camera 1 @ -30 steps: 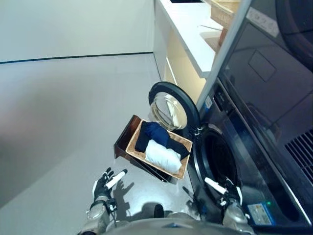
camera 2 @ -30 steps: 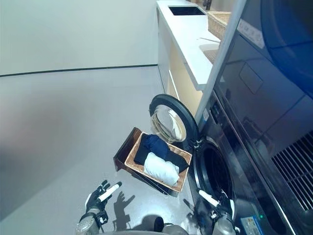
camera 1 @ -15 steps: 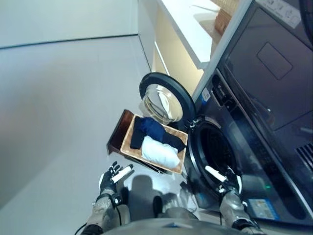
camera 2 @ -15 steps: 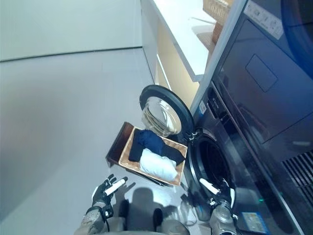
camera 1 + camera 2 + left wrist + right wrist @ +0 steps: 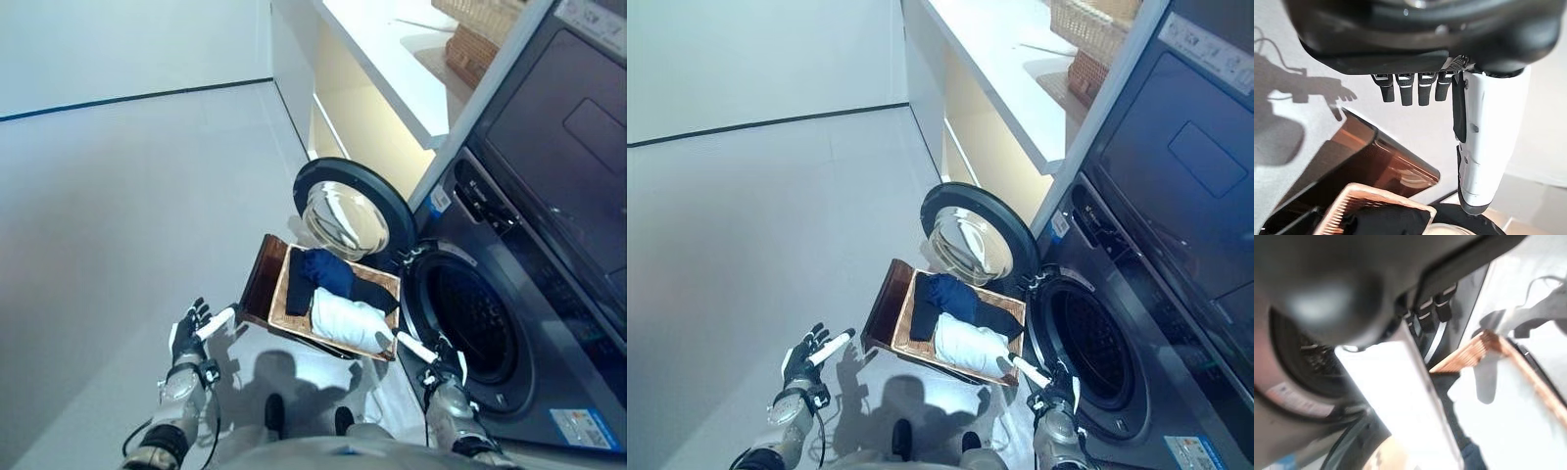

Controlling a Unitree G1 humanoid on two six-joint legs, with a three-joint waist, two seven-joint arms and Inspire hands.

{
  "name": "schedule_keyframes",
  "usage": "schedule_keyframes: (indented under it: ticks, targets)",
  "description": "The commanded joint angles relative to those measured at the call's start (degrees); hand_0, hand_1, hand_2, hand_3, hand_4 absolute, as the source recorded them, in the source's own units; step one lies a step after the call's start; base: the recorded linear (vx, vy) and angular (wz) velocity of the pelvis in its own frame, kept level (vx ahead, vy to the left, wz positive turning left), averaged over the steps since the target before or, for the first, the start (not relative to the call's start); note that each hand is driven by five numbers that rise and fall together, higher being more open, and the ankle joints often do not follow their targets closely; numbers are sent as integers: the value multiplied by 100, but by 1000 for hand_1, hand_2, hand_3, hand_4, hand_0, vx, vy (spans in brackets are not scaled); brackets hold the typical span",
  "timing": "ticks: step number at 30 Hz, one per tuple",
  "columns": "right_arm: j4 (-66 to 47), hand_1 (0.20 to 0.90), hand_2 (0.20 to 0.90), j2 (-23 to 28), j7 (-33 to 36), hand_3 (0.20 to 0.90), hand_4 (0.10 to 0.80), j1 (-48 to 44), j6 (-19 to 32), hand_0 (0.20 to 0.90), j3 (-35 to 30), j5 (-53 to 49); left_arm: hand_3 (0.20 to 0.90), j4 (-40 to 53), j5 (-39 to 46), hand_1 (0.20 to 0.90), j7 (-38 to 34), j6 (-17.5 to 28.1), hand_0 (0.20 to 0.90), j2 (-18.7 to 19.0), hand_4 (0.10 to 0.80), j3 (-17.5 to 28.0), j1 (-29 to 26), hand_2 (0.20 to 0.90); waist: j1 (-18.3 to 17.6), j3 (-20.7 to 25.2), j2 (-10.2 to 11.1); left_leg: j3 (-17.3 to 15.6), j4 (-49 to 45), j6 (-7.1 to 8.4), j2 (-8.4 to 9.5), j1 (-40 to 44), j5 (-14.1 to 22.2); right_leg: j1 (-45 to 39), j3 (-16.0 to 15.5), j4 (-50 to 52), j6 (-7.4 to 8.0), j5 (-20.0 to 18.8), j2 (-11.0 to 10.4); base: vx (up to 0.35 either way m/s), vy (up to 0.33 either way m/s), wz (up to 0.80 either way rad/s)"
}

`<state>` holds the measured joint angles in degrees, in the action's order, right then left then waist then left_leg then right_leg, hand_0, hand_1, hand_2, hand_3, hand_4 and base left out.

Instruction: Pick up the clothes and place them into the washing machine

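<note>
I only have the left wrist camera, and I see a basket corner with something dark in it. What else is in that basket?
Observer: Beside the navy garment lies a folded white garment, on the side of the basket nearer the robot.
Operator: Is the machine's door open?
Observer: Yes, the round door is swung wide open and stands just behind the basket.
Operator: Where is the right hand?
Observer: The right hand is open and holds nothing. It is low in front of the drum opening, close to the basket's near corner.
</note>
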<state>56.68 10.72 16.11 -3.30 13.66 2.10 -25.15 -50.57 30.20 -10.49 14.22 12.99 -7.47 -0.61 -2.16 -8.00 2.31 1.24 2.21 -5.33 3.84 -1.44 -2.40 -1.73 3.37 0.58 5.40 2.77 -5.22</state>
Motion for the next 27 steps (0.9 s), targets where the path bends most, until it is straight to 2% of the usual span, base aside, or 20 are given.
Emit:
schedule_keyframes:
  ticks: [1,3,5,7,8,11,13,16,18,20,22,27]
  targets:
    - [-403,900,900,384,54,900,800,-143,334,900,-2,91,900,95,-78,900,-30,405,900,-10,800,84,-75,900,110,321,118,13,-969,356,-81,-503,673,-99,35,297,328,-398,-334,31,109,-7]
    - [-650,900,900,341,61,900,800,-144,322,900,65,163,900,246,-90,900,20,388,900,-71,800,44,110,900,105,335,67,-24,-922,269,16,-456,709,18,80,524,409,-613,-426,26,152,-8]
    - [-682,900,900,338,71,900,800,-190,297,900,122,212,900,355,-104,900,44,377,900,-81,800,6,155,900,105,289,-13,-50,-851,178,86,-342,725,198,91,977,390,-802,-492,14,173,-15]
    - [-748,900,900,322,90,900,800,-234,269,900,180,267,900,467,-132,900,58,350,900,-56,800,8,189,900,104,145,-97,-86,-792,93,111,-233,727,491,-20,1569,249,-935,-541,-24,179,-26]
    - [-759,900,900,307,110,900,800,-266,262,900,216,304,900,493,-145,900,59,348,900,-25,800,28,193,900,101,54,-137,-120,-796,58,120,-180,757,628,-202,1846,179,-953,-577,-22,154,-23]
    - [-792,900,900,271,98,900,800,-299,250,900,269,312,900,457,-150,900,87,334,900,40,800,78,134,900,54,-88,-206,-161,-842,53,121,-74,816,757,-543,1938,78,-779,-640,29,83,-15]
    - [-766,900,900,285,102,900,800,-341,248,900,290,346,900,450,-139,900,62,378,900,92,800,130,59,900,59,-136,-225,-220,-839,102,77,-33,861,807,-744,1489,99,-626,-648,56,-23,-16]
    - [-771,900,900,322,94,900,800,-471,248,900,331,344,900,353,-71,900,9,420,900,123,800,217,-37,900,79,-218,-182,-296,-784,181,19,-5,897,965,-867,720,213,-742,-606,54,-96,-22]
    - [-865,900,900,348,96,900,800,-505,243,900,364,358,900,355,-33,900,-29,430,900,136,800,269,-81,900,61,-286,-107,-308,-743,239,-15,36,917,1154,-794,339,297,-983,-566,96,-153,-4]
    - [-949,900,900,379,74,900,800,-460,239,900,377,367,900,353,-19,900,-50,435,900,149,800,305,-62,900,33,-327,-23,-264,-712,306,-56,118,945,1193,-721,240,322,-1037,-503,155,-185,16]
    - [-891,900,900,403,66,900,800,-408,229,900,369,390,900,297,-11,900,-49,426,900,86,800,304,-32,900,68,-288,45,-221,-694,389,-107,141,974,1062,-809,90,306,-987,-448,176,-248,17]
    - [-880,900,900,542,153,900,800,-492,320,900,362,322,900,163,146,900,-42,427,900,-67,800,234,-64,900,66,-211,58,-63,-588,668,-478,74,784,984,-992,1,145,-844,-199,131,-260,32]
